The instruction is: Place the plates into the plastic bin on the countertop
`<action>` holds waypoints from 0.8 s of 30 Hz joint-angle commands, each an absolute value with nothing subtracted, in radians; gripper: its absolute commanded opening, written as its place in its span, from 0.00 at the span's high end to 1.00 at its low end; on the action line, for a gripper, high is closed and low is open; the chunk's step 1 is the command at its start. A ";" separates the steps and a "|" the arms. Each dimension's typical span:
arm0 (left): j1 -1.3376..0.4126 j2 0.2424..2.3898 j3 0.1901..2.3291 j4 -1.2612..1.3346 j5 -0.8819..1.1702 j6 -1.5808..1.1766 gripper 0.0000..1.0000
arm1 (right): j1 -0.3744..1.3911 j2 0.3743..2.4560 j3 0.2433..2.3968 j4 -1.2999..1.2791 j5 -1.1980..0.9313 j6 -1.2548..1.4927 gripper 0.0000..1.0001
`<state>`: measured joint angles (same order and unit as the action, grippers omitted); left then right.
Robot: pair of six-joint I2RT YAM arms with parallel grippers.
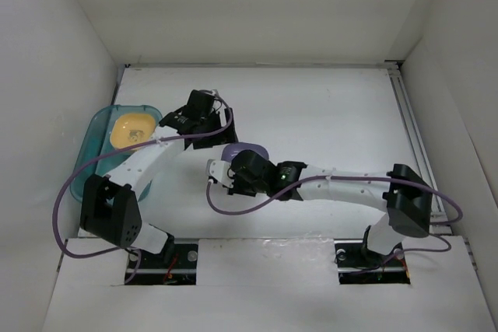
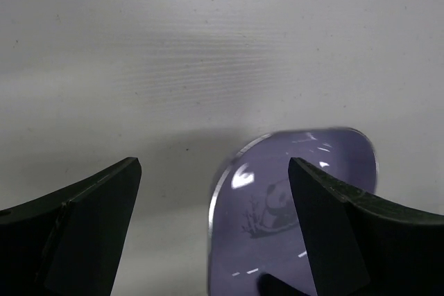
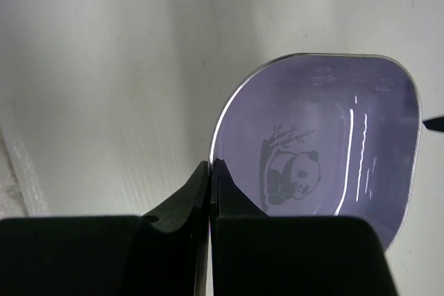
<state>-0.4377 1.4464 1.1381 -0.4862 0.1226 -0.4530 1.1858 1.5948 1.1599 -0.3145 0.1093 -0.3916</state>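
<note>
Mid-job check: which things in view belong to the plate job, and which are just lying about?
Job: purple plate in the right pincer; yellow plate; plastic bin holding it.
Not part of it: purple cables; rail at the right edge.

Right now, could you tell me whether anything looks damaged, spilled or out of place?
Nothing stands out. The yellow plate sits in the blue bin, and the purple plate looks intact, pinched by its rim in the right gripper, with the open left gripper close by.
</note>
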 commanded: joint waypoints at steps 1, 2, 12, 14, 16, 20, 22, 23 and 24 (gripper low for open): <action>-0.448 1.385 1.129 -0.492 0.112 -0.462 0.14 | 1.184 1.629 1.244 -0.301 0.124 -0.448 1.00; -0.448 1.385 1.138 -0.492 0.112 -0.475 0.14 | 1.184 1.629 1.244 -0.301 0.114 -0.439 1.00; -0.448 1.408 1.125 -0.509 0.106 -0.456 0.43 | 1.184 1.586 1.198 -0.183 0.294 -0.436 1.00; -0.448 1.408 1.114 -0.497 0.106 -0.456 0.64 | 1.184 1.586 1.209 -0.183 0.295 -0.436 1.00; -0.448 1.417 1.114 -0.497 0.106 -0.456 0.78 | 1.184 1.586 1.221 -0.183 0.334 -0.436 1.00; -0.448 1.437 1.123 -0.506 0.097 -0.456 0.91 | 1.184 1.586 1.232 -0.198 0.348 -0.436 1.00; -0.448 1.465 1.132 -0.506 0.080 -0.456 1.00 | 1.184 1.572 1.218 -0.179 0.348 -0.425 1.00; -0.448 1.465 1.141 -0.517 0.066 -0.456 1.00 | 1.184 1.560 1.209 -0.167 0.374 -0.411 1.00; -0.448 1.465 1.156 -0.517 0.049 -0.469 1.00 | 1.184 1.560 1.209 -0.167 0.397 -0.396 0.98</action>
<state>-0.4545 1.4448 1.1305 -0.4747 0.1204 -0.4641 1.1858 1.6272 1.1915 -0.2581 0.2760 -0.4160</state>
